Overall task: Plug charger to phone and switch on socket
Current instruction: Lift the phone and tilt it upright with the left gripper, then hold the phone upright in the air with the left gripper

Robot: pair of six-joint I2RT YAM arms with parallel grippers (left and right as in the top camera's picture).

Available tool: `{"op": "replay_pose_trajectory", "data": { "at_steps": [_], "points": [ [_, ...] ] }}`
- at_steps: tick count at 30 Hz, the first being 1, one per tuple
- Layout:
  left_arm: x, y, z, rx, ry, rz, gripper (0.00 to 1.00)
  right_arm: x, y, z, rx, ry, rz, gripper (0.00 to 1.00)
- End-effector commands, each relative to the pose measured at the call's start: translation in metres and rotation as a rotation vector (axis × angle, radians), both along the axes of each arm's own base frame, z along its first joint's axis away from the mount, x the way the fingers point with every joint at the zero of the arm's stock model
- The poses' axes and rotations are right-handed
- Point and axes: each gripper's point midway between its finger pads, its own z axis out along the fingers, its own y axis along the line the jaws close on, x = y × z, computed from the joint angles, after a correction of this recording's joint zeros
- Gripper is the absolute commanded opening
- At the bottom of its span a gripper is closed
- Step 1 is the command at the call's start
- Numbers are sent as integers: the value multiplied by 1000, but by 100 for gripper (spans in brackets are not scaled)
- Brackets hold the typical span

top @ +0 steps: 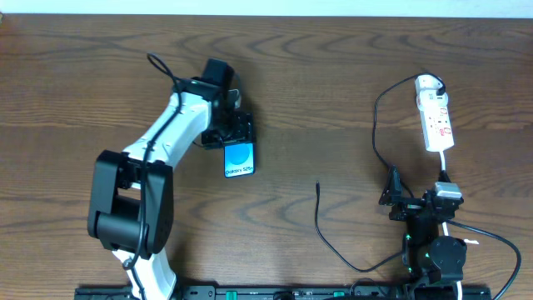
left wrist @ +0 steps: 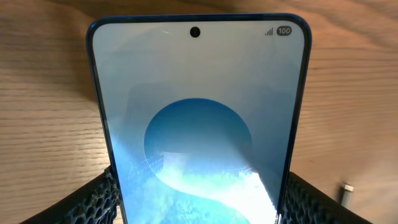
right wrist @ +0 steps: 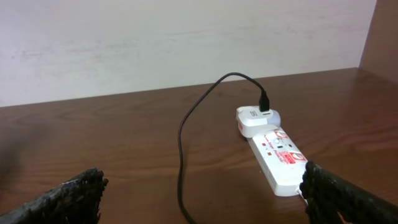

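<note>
Overhead: the phone (top: 239,158) is gripped by the left gripper (top: 231,132), likely steadied for plugging. The charger (top: 317,204) tip is seen lying loose on open tabletop (top: 333,83) to its right.

Left wrist: the jaws are closed on the phone's sides.

Right wrist: the right gripper (right wrist: 202,186) is held short of the socket (right wrist: 280,163), jaws spread and empty, black cable across the tabletop between.

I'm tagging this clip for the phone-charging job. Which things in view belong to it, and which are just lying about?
Part of the job:
phone, flanked by the left tool
charger, its tip loose on the table
socket
right tool, open

Just there:
table
black rail along its near edge
</note>
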Motion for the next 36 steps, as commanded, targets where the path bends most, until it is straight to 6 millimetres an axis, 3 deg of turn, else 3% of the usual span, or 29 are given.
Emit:
{"op": "replay_pose_trajectory", "data": {
  "at_steps": [1, 16, 29, 36],
  "points": [
    [7, -17, 37, -194, -29, 1, 7, 0, 1, 0, -13, -3, 7, 99],
    [17, -39, 106, -739, -2, 10, 7, 0, 1, 0, -13, -3, 7, 99],
    [37, -30, 152, -999, 114, 159, 7, 0, 1, 0, -13, -3, 7, 99],
    [51, -27, 160, -1028, 224, 301, 7, 0, 1, 0, -13, -3, 7, 99]
  ]
}}
